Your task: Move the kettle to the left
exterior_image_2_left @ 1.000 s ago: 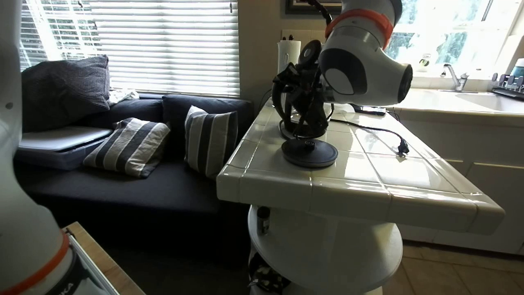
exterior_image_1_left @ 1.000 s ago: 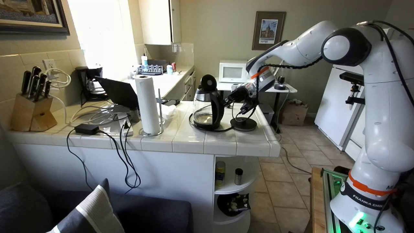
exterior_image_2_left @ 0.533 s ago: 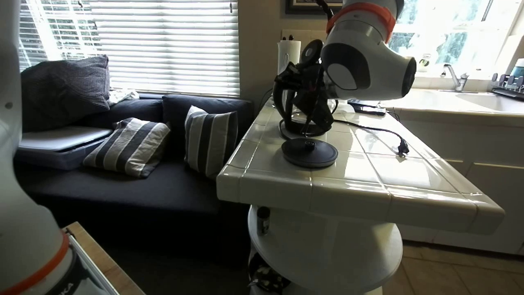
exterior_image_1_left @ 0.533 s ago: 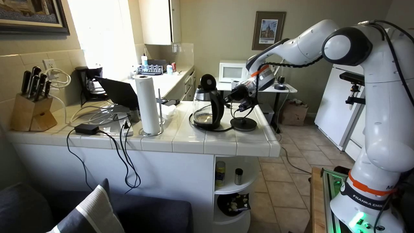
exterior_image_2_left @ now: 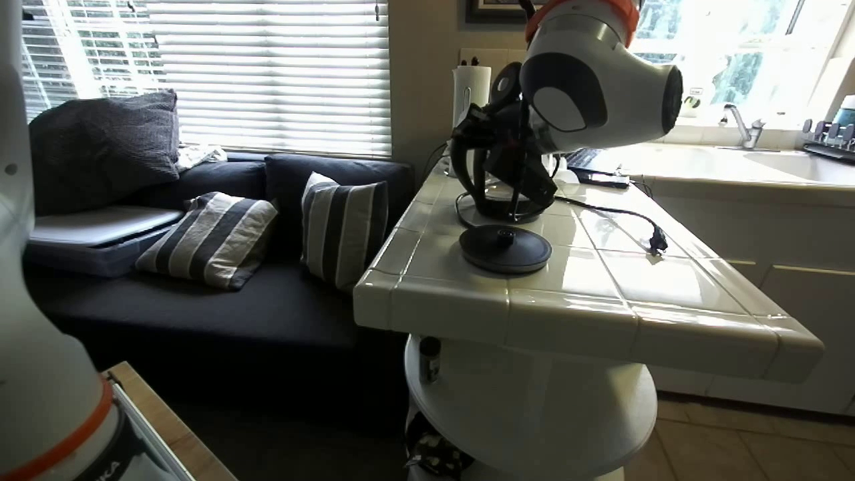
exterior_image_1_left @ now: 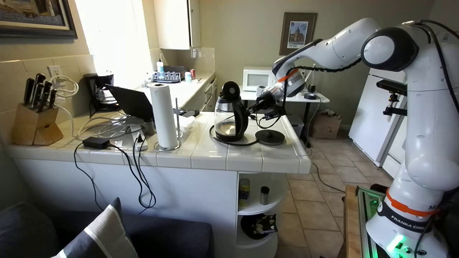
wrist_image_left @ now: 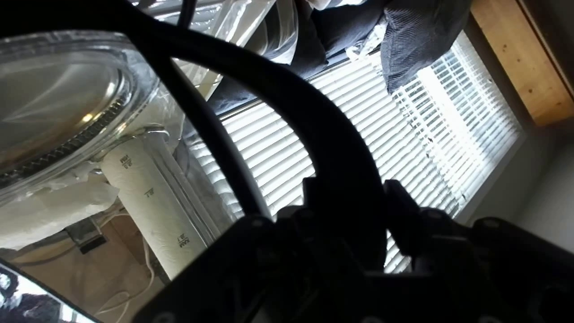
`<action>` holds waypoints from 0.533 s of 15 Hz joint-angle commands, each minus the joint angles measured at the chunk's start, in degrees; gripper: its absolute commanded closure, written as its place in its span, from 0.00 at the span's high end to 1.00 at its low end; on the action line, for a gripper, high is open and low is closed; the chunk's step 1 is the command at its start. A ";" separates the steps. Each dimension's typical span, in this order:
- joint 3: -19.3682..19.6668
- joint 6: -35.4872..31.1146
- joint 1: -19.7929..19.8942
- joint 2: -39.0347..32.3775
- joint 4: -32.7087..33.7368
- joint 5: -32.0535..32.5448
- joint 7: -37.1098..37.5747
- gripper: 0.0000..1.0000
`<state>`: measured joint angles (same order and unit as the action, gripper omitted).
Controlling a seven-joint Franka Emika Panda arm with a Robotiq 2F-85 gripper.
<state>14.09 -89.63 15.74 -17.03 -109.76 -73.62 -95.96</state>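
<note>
Robot arm (exterior_image_1_left: 342,50) reaching over a tiled counter (exterior_image_1_left: 204,152), its gripper (wrist_image_left: 351,193) clenched around the handle (wrist_image_left: 334,134) of the kettle (exterior_image_1_left: 230,114). In an exterior view the kettle is between the paper towel roll (exterior_image_1_left: 164,116) at left and the flat black disc (exterior_image_1_left: 270,137) at right; whether the kettle's base (exterior_image_1_left: 228,137) touches the counter cannot be told. Possible faults: the kettle, held only by its curved handle, may pivot in the grip and land on its rim; the roll may be struck if a leftward move takes that line; the cord (exterior_image_1_left: 247,144) looped about the base may snag and pull at the disc. Relative to the earlier frame: the arm's wrist (exterior_image_2_left: 601,93) stands higher; the kettle's base has swung toward the far side while the lid (exterior_image_1_left: 231,90) scarcely shifted, which suggests a tilt; roll and disc are unmoved.
</note>
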 commanded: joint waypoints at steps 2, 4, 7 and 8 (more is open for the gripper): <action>-0.33 -3.18 -0.26 4.26 -1.26 0.65 -3.72 0.14; -0.39 -3.35 -0.26 4.96 -1.23 0.94 -4.14 0.14; -0.64 -1.45 -0.12 5.75 -0.36 1.29 -3.29 0.14; -0.81 -0.88 -0.15 5.92 0.14 1.32 -2.87 0.14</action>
<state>13.83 -91.86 15.64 -14.10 -109.80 -72.53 -97.95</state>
